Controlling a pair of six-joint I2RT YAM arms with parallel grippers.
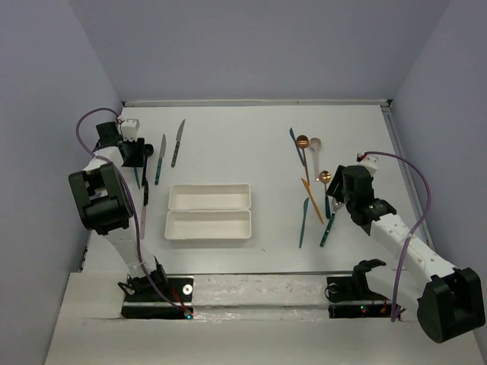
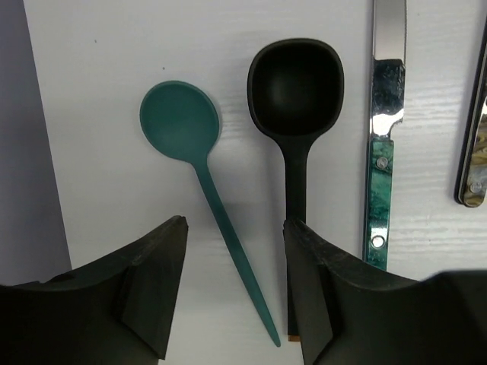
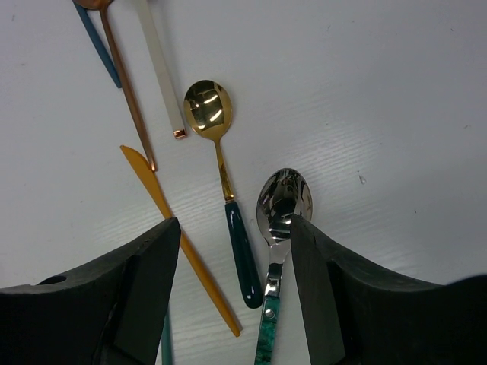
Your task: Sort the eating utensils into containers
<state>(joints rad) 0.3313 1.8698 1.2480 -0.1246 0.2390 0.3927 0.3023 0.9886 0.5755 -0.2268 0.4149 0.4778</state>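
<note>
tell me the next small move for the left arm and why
Probably shift the left pincer slightly away from the black spoon before closing. Its jaws stand open around the handle of the teal spoon, but the black handle runs right along one finger's inner edge and might get caught too.

One spoon (image 2: pixel 180 122) lies between the left claw's (image 2: pixel 234 228) fingers (image 2: pixel 144 289); a second spoon (image 2: pixel 295 84) runs under the right one, a knife (image 2: pixel 383 152) just beyond.
</note>
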